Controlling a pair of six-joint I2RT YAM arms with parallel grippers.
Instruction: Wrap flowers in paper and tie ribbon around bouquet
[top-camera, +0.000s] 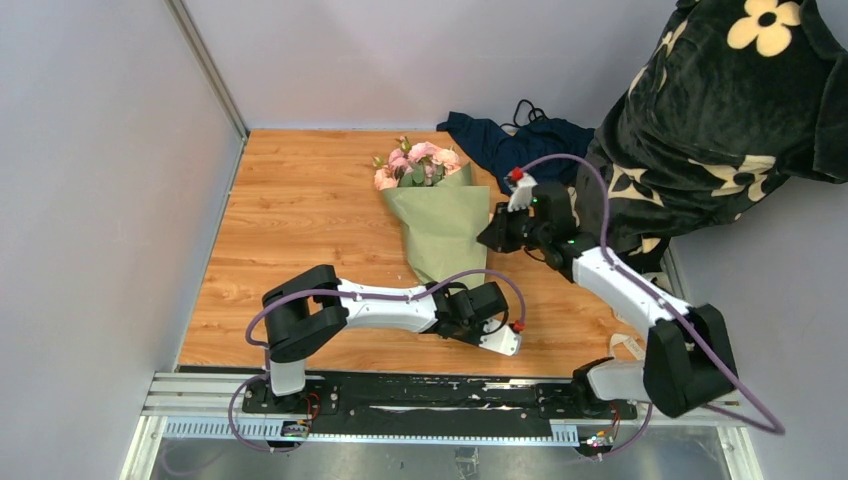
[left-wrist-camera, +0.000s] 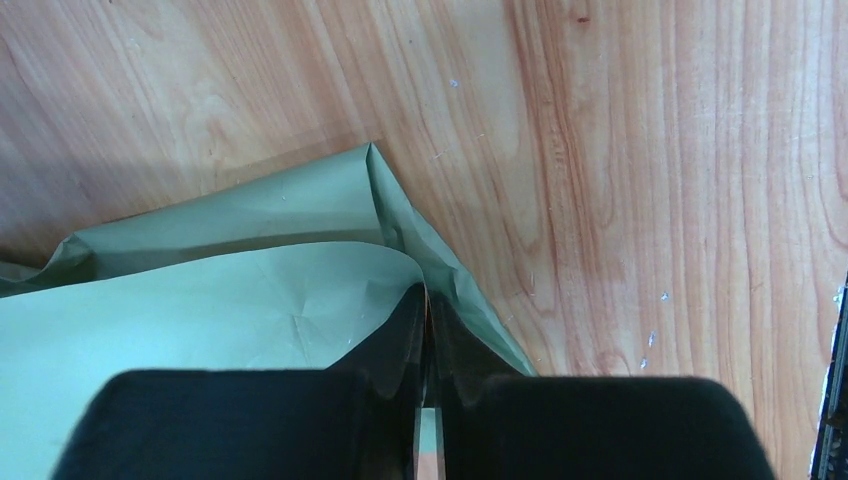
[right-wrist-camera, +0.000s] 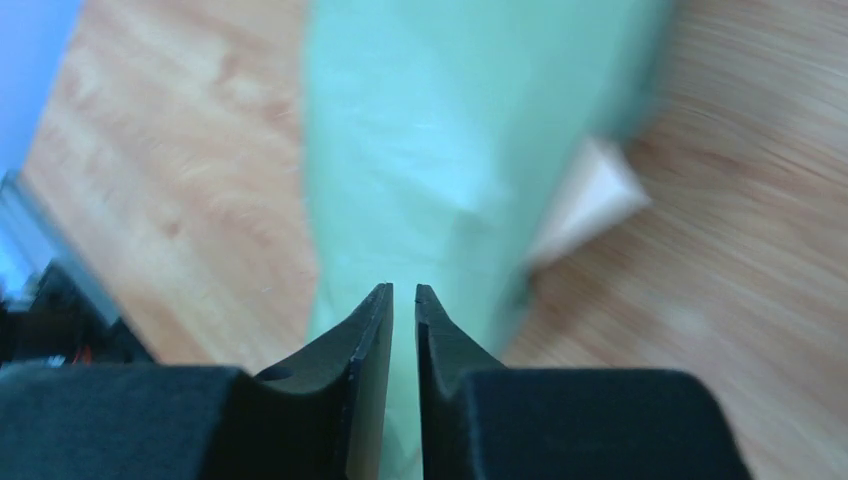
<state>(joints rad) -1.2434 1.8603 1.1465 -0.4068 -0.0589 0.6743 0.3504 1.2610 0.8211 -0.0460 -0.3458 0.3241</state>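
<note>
- Closest to the left wrist lens were the black fingers of the left gripper, filling the bottom of that frame. They were pressed almost together, with only a hairline slit between them.
- A curled edge of the sage-green paper ran straight into that slit, so I read the left gripper as pinched on the paper's edge.
- The rest of that sheet spread to the lower left of the left wrist frame, with a folded corner peaking near the middle, over bare wood.
- In the right wrist frame, the right gripper stood at the bottom centre with its jaws a narrow gap apart.
- I saw nothing clamped between its tips. Green paper lay blurred beyond them, with a pale flap sticking out at the right. I could not tell whether the fingers touched the paper.
- From the top view, the bouquet lay at the centre of the wooden table, its narrow end toward the bottom of the frame.
- The pink flowers showed at the cone's wide upper end.
- The left arm reached in from lower left to the cone's narrow end, and the right arm came in at its right edge.
- A dark navy cloth lay just right of the blooms, and black flower-print fabric filled the upper right corner.
</note>
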